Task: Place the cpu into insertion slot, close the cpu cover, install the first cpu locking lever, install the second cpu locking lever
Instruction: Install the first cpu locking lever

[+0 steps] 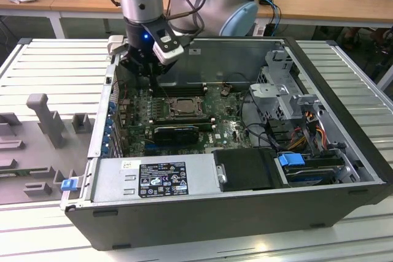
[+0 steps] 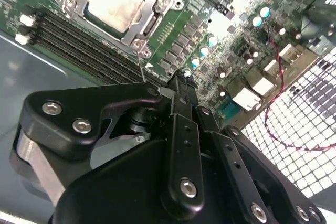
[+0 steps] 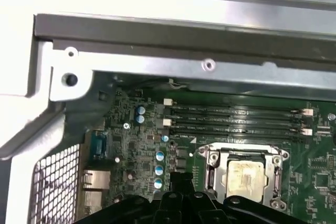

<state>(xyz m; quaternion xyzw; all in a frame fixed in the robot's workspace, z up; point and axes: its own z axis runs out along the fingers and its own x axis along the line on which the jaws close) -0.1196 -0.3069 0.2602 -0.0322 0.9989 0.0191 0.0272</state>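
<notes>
The cpu [image 2: 113,1] [image 3: 245,177], pale and silvery-cream, lies flat in the insertion slot [image 1: 182,106] on the green board. The cpu cover [image 2: 160,3] [image 3: 210,169], a silvery metal frame, lies down around it. A thin metal locking lever [image 2: 140,64] runs from a corner of the socket toward my fingertips. My gripper [image 2: 181,80] [image 3: 178,179] [image 1: 149,77] hovers just above the board beside the socket, on the exterior view's left of it. Its fingers are pressed together, shut. I cannot tell whether they touch the lever.
Long black memory slots [image 3: 236,119] run along the socket's far side, close under the case's back wall [image 3: 184,40]. A long black card [image 1: 175,132], the power supply [image 1: 159,179], a drive cage [image 1: 282,90] and cables [image 1: 307,127] crowd the case. A perforated rear panel [image 3: 52,182] stands near my gripper.
</notes>
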